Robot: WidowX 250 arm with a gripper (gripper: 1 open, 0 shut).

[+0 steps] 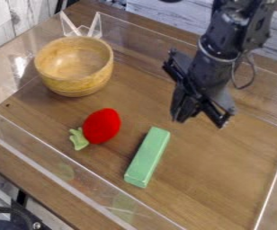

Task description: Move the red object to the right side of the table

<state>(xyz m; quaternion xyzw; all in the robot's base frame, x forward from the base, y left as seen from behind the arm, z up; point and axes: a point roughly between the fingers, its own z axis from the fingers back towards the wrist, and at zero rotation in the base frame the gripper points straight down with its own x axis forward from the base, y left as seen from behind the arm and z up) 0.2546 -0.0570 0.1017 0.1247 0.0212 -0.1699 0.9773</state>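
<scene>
Progress toward the goal looked to be none so far. The red strawberry toy [102, 125] lay on the dark wooden table [231, 175], left of the middle as the camera saw it. Its leafy green stem pointed toward the near-left acrylic wall. A long green block [148, 156] lay near it on the right, not touching, and a wooden bowl [74, 65] stood farther back on the left.

The gripper [187, 113] hung over bare wood right of the middle, well apart from the toy and pointing steeply down. Its fingers were drawn together, and the strawberry was plainly not between them.

By my judgement the whole job was left to do: spread the fingers, reach the toy, grasp it, carry it rightward and set it down.
</scene>
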